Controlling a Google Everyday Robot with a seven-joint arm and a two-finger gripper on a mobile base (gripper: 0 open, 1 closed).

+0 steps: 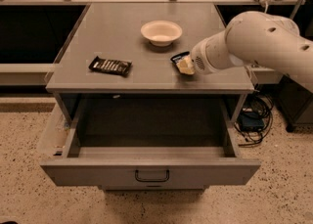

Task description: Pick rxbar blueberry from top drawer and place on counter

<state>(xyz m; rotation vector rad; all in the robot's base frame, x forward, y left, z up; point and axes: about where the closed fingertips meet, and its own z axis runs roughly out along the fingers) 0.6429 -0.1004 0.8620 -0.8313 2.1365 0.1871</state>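
My gripper (185, 65) is over the right part of the counter (117, 32), just in front of and to the right of the bowl. It is starting to open around the rxbar blueberry (178, 57), a dark blue-black wrapper sticking out to the left of the pale fingertips (186, 66), at or just above the counter surface. The top drawer (146, 169) is pulled fully open below the counter. Its dark interior looks bare, and its loop handle (152, 175) sits at the centre of the front.
A white bowl (161, 32) stands on the counter at the back centre. A black-wrapped bar with white lettering (110, 65) lies on the counter's left front. My bulky white arm (264, 42) reaches in from the right. Cables (252, 118) lie on the floor at the right.
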